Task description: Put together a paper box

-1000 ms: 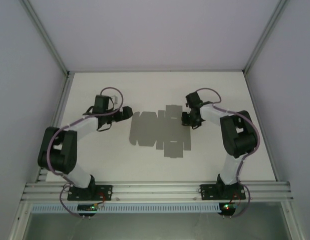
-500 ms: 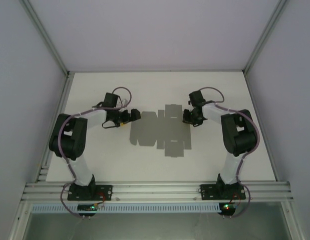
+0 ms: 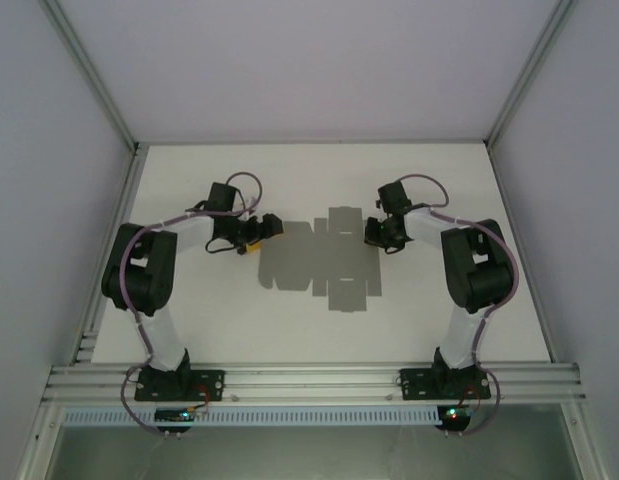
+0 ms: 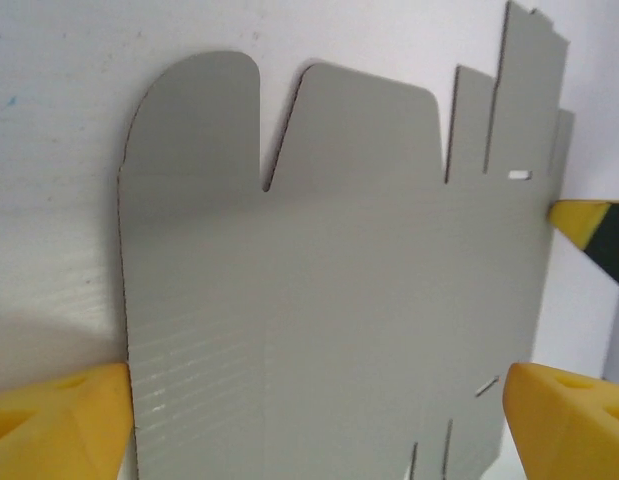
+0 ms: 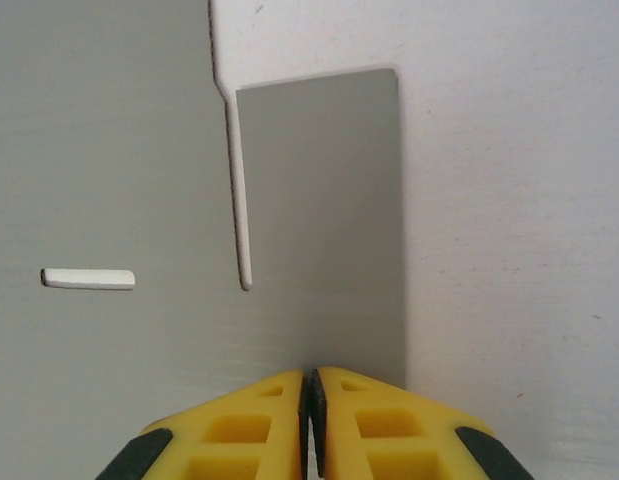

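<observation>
Your left gripper (image 4: 311, 412), wide open and empty, straddles the cardboard sheet (image 3: 314, 262) at its 9 o'clock end, while your right gripper (image 5: 310, 384), closed on nothing, seemingly pins the 2 o'clock flap (image 5: 324, 220) to the counter (image 3: 439, 180).

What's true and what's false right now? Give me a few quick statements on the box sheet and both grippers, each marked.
The paper box lies as a flat, unfolded sheet on the table. True.
The left gripper is shut. False: its fingers stand wide apart, flanking the sheet.
The right gripper has its fingertips closed together. True.
The right gripper is over the sheet's middle. False: it is at the edge of an outer flap.
</observation>
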Robot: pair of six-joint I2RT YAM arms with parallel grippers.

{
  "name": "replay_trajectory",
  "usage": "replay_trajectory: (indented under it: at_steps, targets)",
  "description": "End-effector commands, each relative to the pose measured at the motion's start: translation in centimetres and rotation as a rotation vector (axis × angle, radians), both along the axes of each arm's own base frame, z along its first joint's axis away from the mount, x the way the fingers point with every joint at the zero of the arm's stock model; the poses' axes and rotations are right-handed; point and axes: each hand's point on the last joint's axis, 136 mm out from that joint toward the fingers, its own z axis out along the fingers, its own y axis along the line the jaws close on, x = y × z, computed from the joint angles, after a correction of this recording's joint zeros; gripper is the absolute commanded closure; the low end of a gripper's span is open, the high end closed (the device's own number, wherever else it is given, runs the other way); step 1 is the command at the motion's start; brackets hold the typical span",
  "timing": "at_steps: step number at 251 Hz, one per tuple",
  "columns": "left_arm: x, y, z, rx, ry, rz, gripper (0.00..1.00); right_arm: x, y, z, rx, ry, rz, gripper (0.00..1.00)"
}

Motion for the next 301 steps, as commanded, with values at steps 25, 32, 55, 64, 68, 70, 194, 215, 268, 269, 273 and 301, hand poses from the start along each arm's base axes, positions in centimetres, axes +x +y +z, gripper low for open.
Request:
replay_trajectory:
  at_steps: [25,32,55,64,68,70,194,215,268,269,273,301]
  targets:
    - [-0.2,-3.9,8.6,-0.336,-0.189,-0.128,0.16,-5.8,-0.5,-5.8,-0.056,0.236,0.006,0.86]
    - [-0.2,-3.9,9.2,-0.358,-0.211,-0.128,0.18,-5.7,-0.6,-5.8,-0.071,0.232,0.007,0.86]
    - [-0.3,-4.2,10.6,-0.387,-0.253,-0.149,0.25,-5.7,-0.2,-5.7,-0.095,0.223,0.027,0.86]
    - [-0.4,-4.4,10.8,-0.390,-0.260,-0.161,0.28,-5.7,0.0,-5.6,-0.092,0.220,0.032,0.86]
    - [-0.4,-4.6,10.9,-0.390,-0.264,-0.166,0.29,-5.6,0.1,-5.6,-0.092,0.218,0.034,0.86]
    - [-0.4,-4.6,11.0,-0.390,-0.268,-0.168,0.29,-5.6,0.2,-5.6,-0.092,0.218,0.034,0.86]
    - [-1.1,-4.5,8.4,0.065,-0.263,-0.217,0.59,-5.8,0.5,-5.7,-0.103,0.212,0.028,0.85]
    - [-1.2,-4.1,8.1,0.081,-0.252,-0.197,0.68,-5.7,0.3,-5.4,-0.106,0.205,0.022,0.82]
    - [-0.4,-3.9,9.3,0.072,-0.304,-0.153,0.87,-3.9,0.2,-2.7,-0.074,0.124,0.025,0.74]
    - [-0.5,-3.9,9.2,0.072,-0.304,-0.153,0.88,-3.9,0.3,-2.6,-0.072,0.122,0.024,0.73]
    - [-0.4,-3.9,9.3,0.071,-0.306,-0.149,0.90,-3.7,0.2,-2.4,-0.069,0.114,0.025,0.72]
    - [-0.2,-3.7,10.8,0.027,-0.348,-0.139,1.00,-2.3,0.0,0.6,-0.034,0.028,0.027,0.63]
